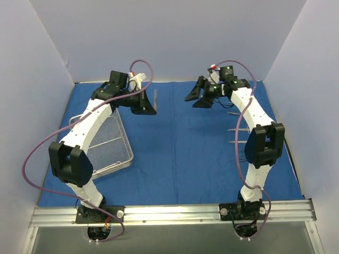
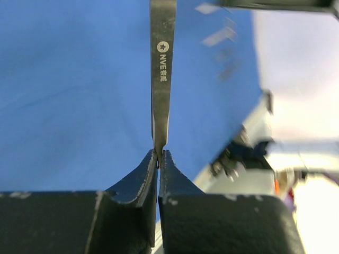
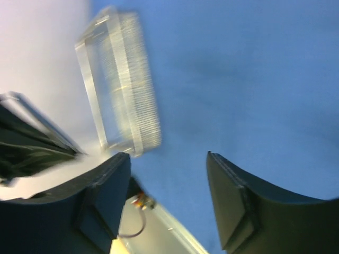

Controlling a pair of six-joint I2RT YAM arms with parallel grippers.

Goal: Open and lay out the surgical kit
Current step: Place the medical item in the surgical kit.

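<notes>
Left gripper (image 2: pixel 159 156) jaws clamped tight on the very end of a flat steel instrument (image 2: pixel 161 63) that sticks straight out past them over the blue cloth wrap (image 2: pixel 69 95). It looks light, stiff and slick, likely to pivot, so gripping nearer its middle seems safer. Right gripper (image 3: pixel 167 156) jaws apart, empty, with the wire-mesh tray (image 3: pixel 119 79) beyond them; the cloth is soft and flat, with open room below.

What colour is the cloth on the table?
The cloth is royal blue; clearest in top external view.

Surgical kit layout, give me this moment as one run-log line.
left fingers: shut on silver instrument, over blue cloth | right fingers: open, empty | mesh tray: cloth's left side | laid instruments: by right arm
</notes>
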